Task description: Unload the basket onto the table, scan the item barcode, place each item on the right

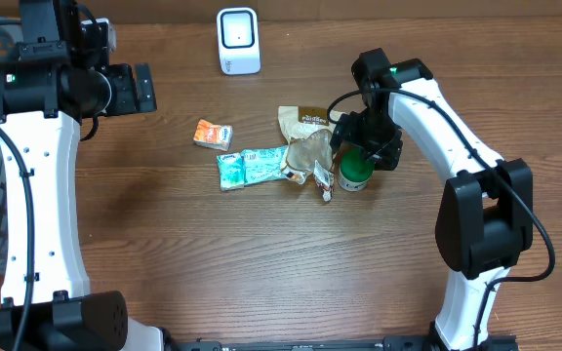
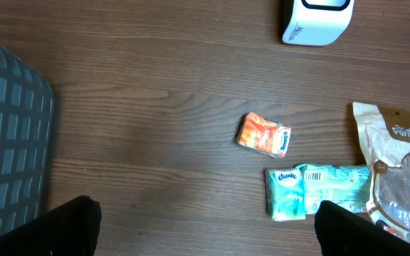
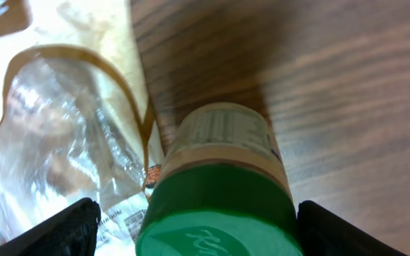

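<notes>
Two arms, one working. Pickup step: right gripper straddles the green-lidded jar, jaws spread wide, not yet clamped. The jar stands well apart from the scanner, robot-side and rightward. Left gripper is wide open and empty. Next: close, lift, turn barcode toward scanner.

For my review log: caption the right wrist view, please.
Open right end effector straddles a green-lidded bottle beside a clear-windowed snack bag.
</notes>
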Controlling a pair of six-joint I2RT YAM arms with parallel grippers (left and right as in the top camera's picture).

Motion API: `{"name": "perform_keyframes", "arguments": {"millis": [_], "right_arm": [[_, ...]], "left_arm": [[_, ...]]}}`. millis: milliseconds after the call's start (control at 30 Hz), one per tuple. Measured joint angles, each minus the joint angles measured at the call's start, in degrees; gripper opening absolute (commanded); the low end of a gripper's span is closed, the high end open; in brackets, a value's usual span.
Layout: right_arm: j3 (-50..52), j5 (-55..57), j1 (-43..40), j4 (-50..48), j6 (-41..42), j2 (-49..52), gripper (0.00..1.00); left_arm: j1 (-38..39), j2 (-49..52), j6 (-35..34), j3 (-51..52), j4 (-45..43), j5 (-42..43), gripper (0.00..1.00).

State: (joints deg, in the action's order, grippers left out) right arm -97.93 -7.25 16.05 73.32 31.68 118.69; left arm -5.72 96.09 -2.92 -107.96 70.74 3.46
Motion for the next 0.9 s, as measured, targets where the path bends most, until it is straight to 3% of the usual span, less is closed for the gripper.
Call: {"name": "perform_keyframes", "arguments": {"millis": [367, 567, 767, 900], "right_arm": [[-3.9, 0.0, -4.0, 8.6, -35.8, 0.0, 0.93], [-3.8, -1.2, -2.5, 7.6, -45.2, 0.0, 0.94], [-2.1, -1.4, 0.4, 4.6, -48.6, 0.0, 0.93], [0.4, -0.3, 1.1, 3.7, -49.4, 0.0, 0.77]], "left_arm": [[0.0, 0.0, 0.0, 0.0, 0.0, 0.0, 0.99], [0.0, 0.0, 0.0, 0.0, 0.0, 0.0, 0.99], [0.0, 0.0, 0.0, 0.0, 0.0, 0.0, 1.0], [0.0, 0.0, 0.0, 0.0, 0.0, 0.0, 1.0]]}}
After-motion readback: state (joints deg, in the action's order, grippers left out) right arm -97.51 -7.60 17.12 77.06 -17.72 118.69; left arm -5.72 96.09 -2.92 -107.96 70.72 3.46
